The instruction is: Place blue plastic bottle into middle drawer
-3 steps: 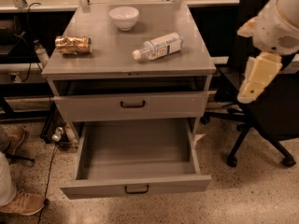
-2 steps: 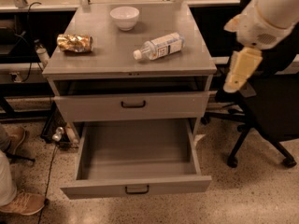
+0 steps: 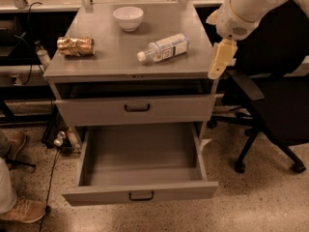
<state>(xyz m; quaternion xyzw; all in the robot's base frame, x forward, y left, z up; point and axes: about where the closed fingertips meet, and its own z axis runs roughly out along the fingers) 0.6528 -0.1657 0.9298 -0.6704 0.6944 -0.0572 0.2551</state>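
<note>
The blue plastic bottle (image 3: 163, 48) lies on its side on the grey cabinet top (image 3: 116, 57), white cap pointing front-left. The middle drawer (image 3: 140, 153) is pulled out wide below, with a bare flat tray and a small dark handle (image 3: 141, 195) on its front. My gripper (image 3: 219, 59), cream-coloured, hangs pointing down from the white arm at the cabinet's right edge. It is to the right of the bottle, apart from it, and holds nothing.
A white bowl (image 3: 128, 17) stands at the back of the top and a gold foil packet (image 3: 75, 46) lies at its left. A taller-fronted slightly open drawer (image 3: 135, 110) sits above the wide-open one. A black office chair (image 3: 270, 115) is right; a person's shoe (image 3: 24, 209) is lower left.
My arm and gripper have moved left and slightly down, from beside the chair to the cabinet's right edge near the bottle. The bottle and drawer have not moved.
</note>
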